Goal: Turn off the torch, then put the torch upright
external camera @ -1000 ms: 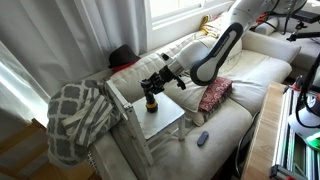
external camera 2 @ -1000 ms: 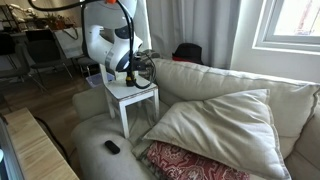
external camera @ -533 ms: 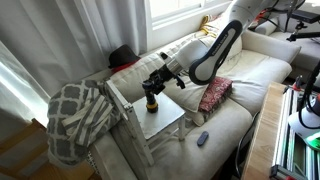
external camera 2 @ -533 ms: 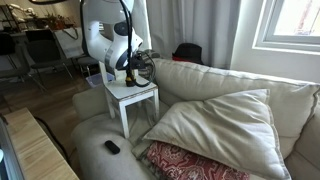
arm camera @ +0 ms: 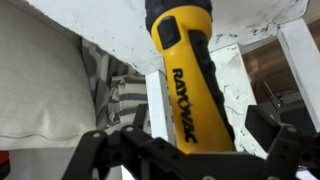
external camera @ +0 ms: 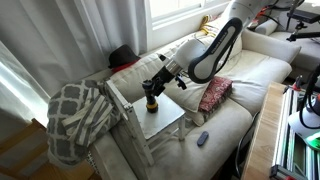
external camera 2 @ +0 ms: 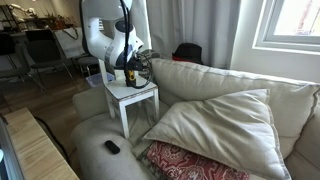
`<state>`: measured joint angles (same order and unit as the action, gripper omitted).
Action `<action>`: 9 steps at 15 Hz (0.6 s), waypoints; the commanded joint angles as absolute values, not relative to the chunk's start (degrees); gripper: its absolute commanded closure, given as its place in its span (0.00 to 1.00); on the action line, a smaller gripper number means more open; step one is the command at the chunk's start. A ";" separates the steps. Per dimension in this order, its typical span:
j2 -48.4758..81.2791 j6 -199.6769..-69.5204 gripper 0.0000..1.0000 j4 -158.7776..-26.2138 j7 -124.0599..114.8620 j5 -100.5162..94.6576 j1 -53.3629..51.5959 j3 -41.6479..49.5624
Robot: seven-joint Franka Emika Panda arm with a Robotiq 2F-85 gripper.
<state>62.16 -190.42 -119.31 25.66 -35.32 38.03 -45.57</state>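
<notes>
The torch (external camera: 151,102) has a yellow body and black ends and stands upright on the small white chair (external camera: 172,122); it also shows in an exterior view (external camera 2: 129,79). My gripper (external camera: 153,87) is at its upper part, seen too in an exterior view (external camera 2: 131,63). In the wrist view the yellow body marked RAYOVAC (arm camera: 193,85) runs between my gripper's (arm camera: 190,152) two fingers. The jaws stand apart with a gap on each side of the body. I cannot tell whether the light is on.
A small dark remote-like object (external camera: 202,138) lies on the sofa seat, also in an exterior view (external camera 2: 112,147). A patterned blanket (external camera: 78,115) hangs beside the chair. A red patterned cushion (external camera: 214,95) and a large beige cushion (external camera 2: 222,125) lie on the sofa.
The arm has shifted slightly above the chair. The torch stays upright in the same place.
</notes>
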 commanded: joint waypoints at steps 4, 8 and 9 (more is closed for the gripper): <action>57.25 -181.08 0.00 -120.20 22.54 -28.96 36.64 -44.27; 53.04 -176.26 0.00 -121.53 23.71 -24.26 37.34 -43.99; 52.00 -174.96 0.00 -121.95 24.16 -23.42 37.79 -44.19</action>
<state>57.37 -178.80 -119.44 23.83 -27.03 37.73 -45.11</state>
